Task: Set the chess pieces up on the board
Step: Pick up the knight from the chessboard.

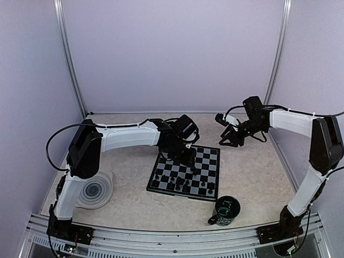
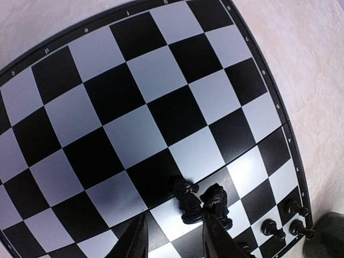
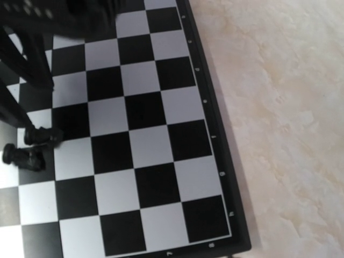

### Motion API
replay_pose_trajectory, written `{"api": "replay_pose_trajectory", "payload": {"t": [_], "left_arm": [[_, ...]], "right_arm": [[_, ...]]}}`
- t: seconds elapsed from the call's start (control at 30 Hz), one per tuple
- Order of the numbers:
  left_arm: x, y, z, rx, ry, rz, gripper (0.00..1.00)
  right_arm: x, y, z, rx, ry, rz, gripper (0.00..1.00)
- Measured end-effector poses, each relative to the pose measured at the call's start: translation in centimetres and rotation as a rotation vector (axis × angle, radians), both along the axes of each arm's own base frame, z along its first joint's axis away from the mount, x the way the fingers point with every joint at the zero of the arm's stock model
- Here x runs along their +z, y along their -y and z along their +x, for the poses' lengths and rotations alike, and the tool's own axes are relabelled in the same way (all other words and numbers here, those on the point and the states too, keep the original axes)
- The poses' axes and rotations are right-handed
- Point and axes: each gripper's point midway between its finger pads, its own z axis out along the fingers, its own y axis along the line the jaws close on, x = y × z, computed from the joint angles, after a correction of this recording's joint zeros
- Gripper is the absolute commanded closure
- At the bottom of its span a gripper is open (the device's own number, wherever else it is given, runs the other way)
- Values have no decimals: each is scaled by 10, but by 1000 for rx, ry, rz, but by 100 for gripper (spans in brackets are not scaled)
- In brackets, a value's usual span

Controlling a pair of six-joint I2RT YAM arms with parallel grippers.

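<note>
The board (image 1: 207, 161) lies mid-table, with several black chess pieces (image 1: 171, 185) standing along its near edge. My left gripper (image 1: 185, 157) hangs low over the board and is open. In the left wrist view its fingers (image 2: 134, 239) stand apart. One knight (image 2: 187, 200) stands in the gap close to the right finger, and a second knight (image 2: 217, 204) is just beyond it; neither is gripped. Small pawns (image 2: 271, 228) stand further right. My right gripper (image 1: 229, 140) hovers off the board's far right corner, fingers spread and empty. The board (image 3: 145, 145) fills most of the right wrist view.
A dark green mug (image 1: 226, 210) stands near the board's front right corner. A round grey spiral plate (image 1: 95, 189) lies at the front left beside the left arm. The enclosure walls close in behind and at both sides.
</note>
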Motion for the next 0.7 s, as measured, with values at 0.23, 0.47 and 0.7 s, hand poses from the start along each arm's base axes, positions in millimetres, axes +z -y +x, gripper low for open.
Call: {"api": "replay_pose_trajectory", "payload": {"t": [0.23,0.47,0.7], "left_arm": [[-23,1,-6,-17,-52,14,64],[-28,2,-7,-21,-63,18,64],[-29,-2,-8,-26,-58,43,69]], "right_arm": [[-5,0,0,2,-10,-5,57],[-8,0,-1,2,-22,-8,57],[-9,1,-2,3,-31,-10,57]]}}
